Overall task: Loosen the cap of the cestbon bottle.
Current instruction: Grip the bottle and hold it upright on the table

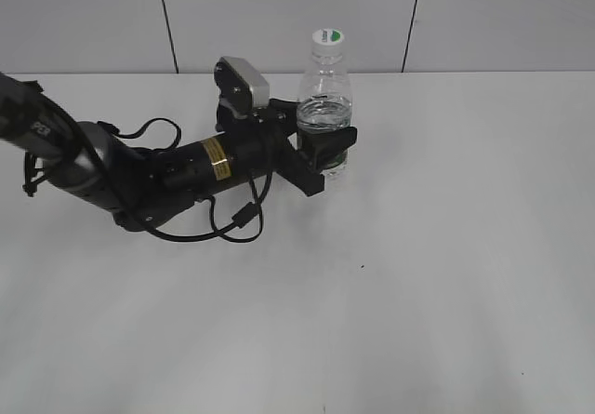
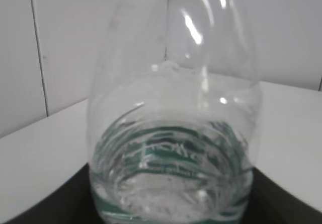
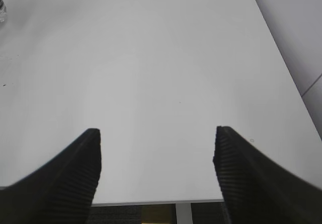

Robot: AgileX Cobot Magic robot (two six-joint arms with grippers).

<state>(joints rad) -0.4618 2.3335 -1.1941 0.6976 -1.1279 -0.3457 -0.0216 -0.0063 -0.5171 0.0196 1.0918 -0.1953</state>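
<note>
Bottle (image 1: 324,107) stands upright on the surface (image 1: 446,247), left fingers (image 1: 327,146) clamped round its labelled waist to brace it; cap (image 1: 327,36) exposed (untouched). Right fingers (image 3: 157,168) spread wide, holding nothing.

Cap (image 1: 327,37) unobstructed above; left end effector (image 1: 327,146) blocks bottle (image 1: 324,98) sides.

Clear cestbon bottle (image 1: 324,93) upright on white table, green label band, white cap (image 1: 327,38) on top
</note>
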